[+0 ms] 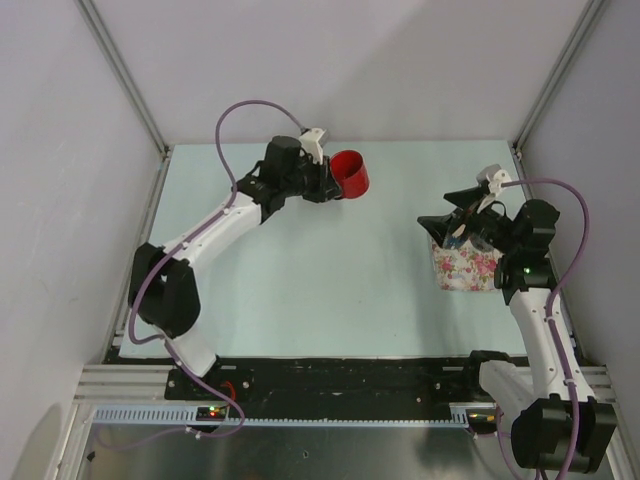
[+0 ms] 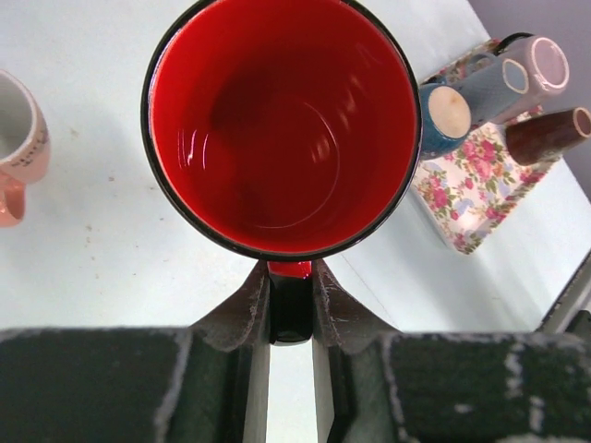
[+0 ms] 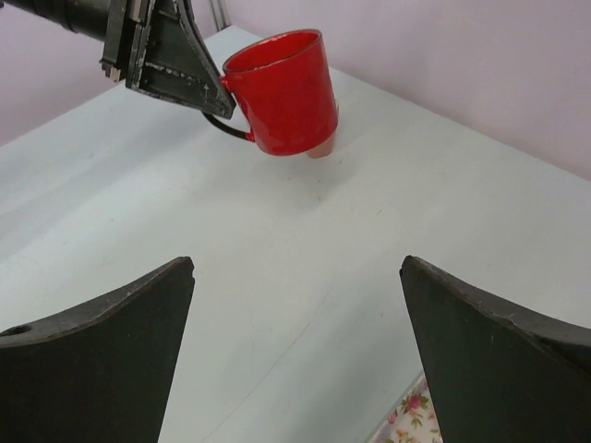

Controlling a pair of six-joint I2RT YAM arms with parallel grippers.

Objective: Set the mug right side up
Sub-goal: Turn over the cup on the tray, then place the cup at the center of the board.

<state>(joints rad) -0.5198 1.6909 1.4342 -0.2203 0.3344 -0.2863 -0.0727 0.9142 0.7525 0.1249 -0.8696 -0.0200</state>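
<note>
- Pinching the handle of the red mug (image 2: 282, 129) with the left gripper (image 2: 290, 277), squeezing with jaws nearly closed and only the thin handle between them.
- Gripping by the handle, most likely, to make turning the whole mug easy with one twist of the wrist.
- Holding the mug at the far side of the table (image 1: 330, 280), seemingly lifted well off the top.
- Pointing the mug's mouth upward, leaning just a bit to one side.
- Sitting right at the fingertips, with the handle toward the gripper and the round cup part sticking out past them.
- Hanging the right gripper (image 3: 297, 268) wide open with nothing in it, over the flowery tray (image 1: 465, 268) on the right side, well apart from the mug.
- Probably waiting there to be out of the way.
- Sharing the table with four other mugs (image 2: 462, 101) on that tray, and a pink mug (image 2: 18, 148) near the red one.
- Looking almost done, judging from the mouth facing up.
- Needing only a little straightening and a soft landing on the table.
- Watching out for the pink mug close by when coming down.
</note>
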